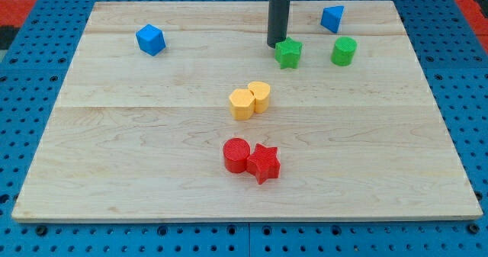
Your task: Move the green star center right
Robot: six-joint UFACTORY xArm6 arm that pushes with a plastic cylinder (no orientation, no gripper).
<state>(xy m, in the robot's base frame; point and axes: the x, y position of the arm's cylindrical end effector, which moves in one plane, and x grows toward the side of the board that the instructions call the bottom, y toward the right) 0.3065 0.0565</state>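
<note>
**Pale wood board, tip at the green star**

Pale wood makes up the board (pixel 152 173), a big planked panel with faint seams running across it. It lies on a blue pegboard (pixel 465 74) dotted with holes, which shows on every side; red patches sit in the view's top corners. No writing or label can be read anywhere.

The rod (pixel 279 9) comes down from the view's top, dark and upright. My tip (pixel 276 45) rests on the board just at the upper left edge of the green star (pixel 288 53), touching it or very nearly so; it carries nothing, being a plain rod end.

The green star lies in the upper part of the board, a little right of centre. Near it on the view's right stands a green cylinder (pixel 344 51), apart from the star. Above that, a blue block (pixel 332 18). A blue cube (pixel 150 40) sits well apart at upper left.

Mid-board, two yellow blocks (pixel 249 100) touch. Below them a red cylinder (pixel 237 155) touches a red star (pixel 264 163).
</note>
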